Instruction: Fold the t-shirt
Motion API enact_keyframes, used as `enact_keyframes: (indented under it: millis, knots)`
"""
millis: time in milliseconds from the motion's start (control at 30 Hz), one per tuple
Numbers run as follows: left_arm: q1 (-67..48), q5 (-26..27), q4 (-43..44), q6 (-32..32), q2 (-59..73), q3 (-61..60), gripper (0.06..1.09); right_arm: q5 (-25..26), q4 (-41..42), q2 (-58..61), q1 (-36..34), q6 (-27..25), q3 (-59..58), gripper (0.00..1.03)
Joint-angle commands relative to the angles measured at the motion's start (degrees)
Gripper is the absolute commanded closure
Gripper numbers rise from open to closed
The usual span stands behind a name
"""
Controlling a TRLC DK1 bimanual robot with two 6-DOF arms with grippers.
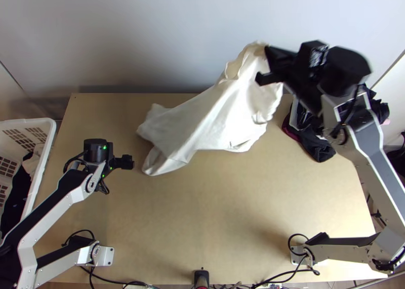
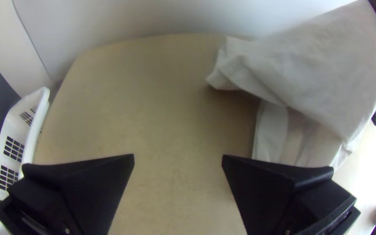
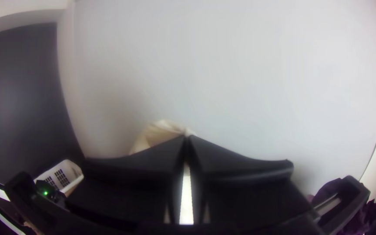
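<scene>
- Along the bottom of the top view, the near edge of the light wooden table (image 1: 228, 203) runs between the arms' bases; a broad stretch of tabletop lies from there up to the cloth.
- At left, the left gripper (image 1: 130, 162) is near the cloth's lower-left end, apart from it; in the left wrist view its fingers stand wide apart, with nothing between them.
- Past the table's left edge is a white plastic basket (image 1: 44, 160), its walls pierced with a grid, holding dark and pale cloth.
- From left of centre to upper centre, the white t-shirt (image 1: 202, 122) slants up, its lower-left end bunched on the wood, its upper part lifted and draped in soft, uneven folds.
- At upper right, the right gripper (image 1: 267, 51) pinches the shirt's raised top, fingertips together; which part of the garment that is cannot be told.
- At the right edge of the table, dark, crumpled cloth (image 1: 316, 147) lies in a heap.
- Across the top, beyond the far edge, stands a smooth, pale wall (image 1: 152, 31).
</scene>
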Motion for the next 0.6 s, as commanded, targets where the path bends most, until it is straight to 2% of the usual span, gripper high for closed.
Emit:
enact_keyframes:
  millis: [0,233,467,567]
  knots:
    - [1.5,0.0,2.4,-3.5,6.2,3.3,0.1,-0.1,-5.3,-0.3,1.5,0.7,7.0,1.0]
    - [-0.7,0.4,0.9,-8.7,18.3,13.1,0.1,-0.1,-6.2,-3.9,2.9,1.1,3.0,1.0]
    - [-0.6,8.5,-7.9,-15.5,34.1,30.0,0.1,-0.1,-7.3,-7.2,3.0,0.5,-0.1,1.0]
    - [-0.5,9.8,-9.6,-18.1,38.5,35.8,0.1,-0.1,-7.8,-8.7,3.0,0.4,-1.7,1.0]
